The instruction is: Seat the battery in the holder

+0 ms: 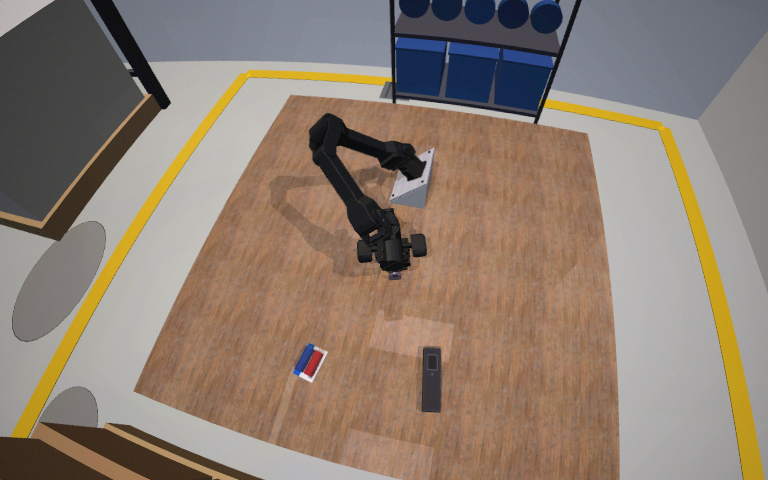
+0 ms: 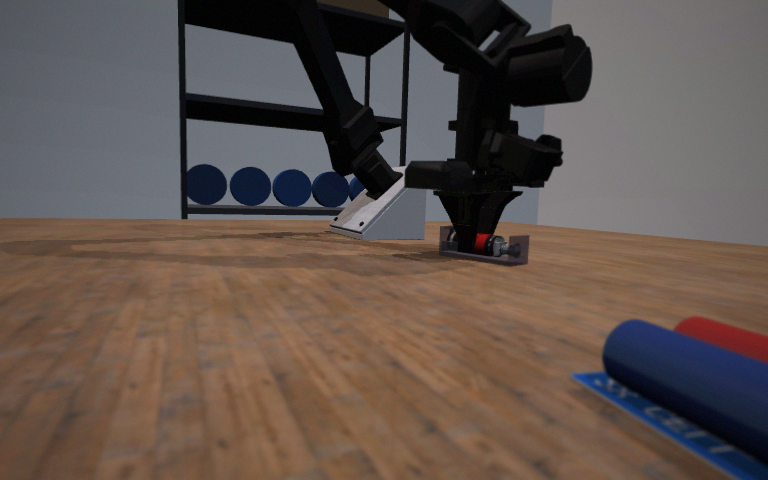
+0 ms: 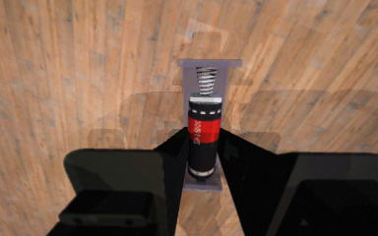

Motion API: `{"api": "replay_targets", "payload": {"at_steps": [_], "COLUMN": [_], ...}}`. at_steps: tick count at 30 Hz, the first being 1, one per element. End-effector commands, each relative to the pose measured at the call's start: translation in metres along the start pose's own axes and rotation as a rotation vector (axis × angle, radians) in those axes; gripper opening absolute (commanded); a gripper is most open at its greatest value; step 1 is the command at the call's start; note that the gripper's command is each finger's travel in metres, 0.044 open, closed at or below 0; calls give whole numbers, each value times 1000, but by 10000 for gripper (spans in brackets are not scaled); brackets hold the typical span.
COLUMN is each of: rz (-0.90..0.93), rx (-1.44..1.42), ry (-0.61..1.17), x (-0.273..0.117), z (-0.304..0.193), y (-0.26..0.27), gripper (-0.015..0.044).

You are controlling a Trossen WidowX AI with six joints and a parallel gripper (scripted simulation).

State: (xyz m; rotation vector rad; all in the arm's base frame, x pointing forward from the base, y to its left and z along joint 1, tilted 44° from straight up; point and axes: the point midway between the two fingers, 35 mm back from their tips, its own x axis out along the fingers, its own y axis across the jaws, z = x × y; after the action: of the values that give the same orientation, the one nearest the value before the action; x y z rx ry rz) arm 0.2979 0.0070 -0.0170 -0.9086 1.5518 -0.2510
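Wrist view: gripper (image 3: 203, 147) clamped on battery (image 3: 203, 133), lying low in holder (image 3: 209, 66), flat end at spring (image 3: 207, 81). Seating step, seemingly near done. Called next for a gentle release, straight lift. Counted: one battery, one holder, one spring.

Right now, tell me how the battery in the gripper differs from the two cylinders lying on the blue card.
The battery is black with a red band; the two cylinders are plain, one blue, one red. The battery lies in the holder with the gripper shut on it; the cylinders lie free on their card, far from the arm. All lie flat.
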Motion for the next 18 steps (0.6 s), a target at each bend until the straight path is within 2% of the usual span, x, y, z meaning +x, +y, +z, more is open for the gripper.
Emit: {"api": "replay_targets", "payload": {"at_steps": [1, 10, 14, 18], "rz": [0, 0, 0, 0], "rx": [-6, -7, -7, -6], "ry": [0, -1, -1, -2], "x": [0, 0, 0, -2], "z": [-1, -1, -1, -1], "y": [0, 0, 0, 0], "gripper": [82, 82, 184, 184]}}
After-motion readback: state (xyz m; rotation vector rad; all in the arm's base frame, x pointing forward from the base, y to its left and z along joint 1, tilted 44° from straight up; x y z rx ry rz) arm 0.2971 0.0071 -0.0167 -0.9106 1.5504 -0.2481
